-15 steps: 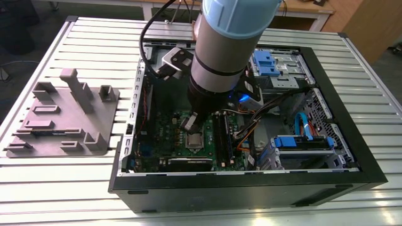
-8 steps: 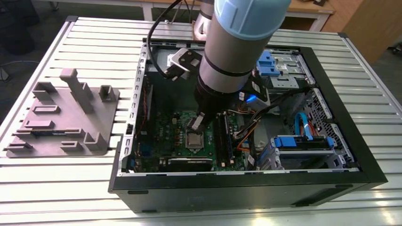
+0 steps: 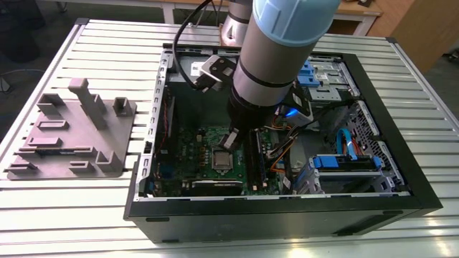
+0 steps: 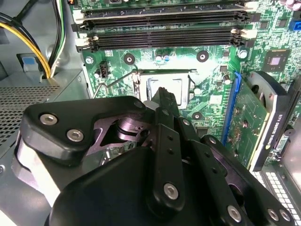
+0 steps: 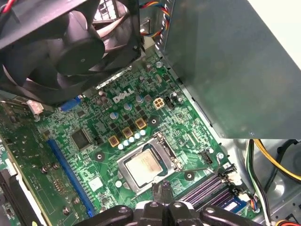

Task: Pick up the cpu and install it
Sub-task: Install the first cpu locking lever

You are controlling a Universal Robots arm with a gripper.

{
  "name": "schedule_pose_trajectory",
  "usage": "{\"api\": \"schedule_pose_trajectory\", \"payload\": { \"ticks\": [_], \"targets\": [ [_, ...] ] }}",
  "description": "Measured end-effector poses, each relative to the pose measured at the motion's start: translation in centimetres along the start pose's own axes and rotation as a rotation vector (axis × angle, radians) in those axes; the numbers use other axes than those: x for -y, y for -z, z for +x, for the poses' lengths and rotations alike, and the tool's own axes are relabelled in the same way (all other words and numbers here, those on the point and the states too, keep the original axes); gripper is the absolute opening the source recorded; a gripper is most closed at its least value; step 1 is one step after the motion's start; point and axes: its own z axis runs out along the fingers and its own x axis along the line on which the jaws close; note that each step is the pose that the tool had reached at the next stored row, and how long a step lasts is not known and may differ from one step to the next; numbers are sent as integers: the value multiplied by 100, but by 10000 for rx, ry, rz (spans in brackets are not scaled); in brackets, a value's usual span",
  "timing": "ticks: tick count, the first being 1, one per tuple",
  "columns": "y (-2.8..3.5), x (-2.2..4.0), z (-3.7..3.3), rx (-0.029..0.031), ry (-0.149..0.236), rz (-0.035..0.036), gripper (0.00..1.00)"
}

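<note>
Ribbed white metal table slats are seen under an open black computer case, with a grey plastic fixture plate laid on the exterior view's left. Inside, on the green motherboard, the small square silvery-topped cpu is seated in its socket frame. It is judged light, stiff, thin and fragile underneath, best taken by opposite edges. The black gripper is poised just above the socket's edge, its fingertips drawn close together with nothing seen between them; the cpu lies just beyond them, apparently untouched.
</note>
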Motion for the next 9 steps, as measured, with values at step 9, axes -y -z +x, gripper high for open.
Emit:
{"api": "schedule_pose_trajectory", "payload": {
  "ticks": [9],
  "targets": [
    [85, -10, -3, 3, 1, 0, 10]
  ]
}}
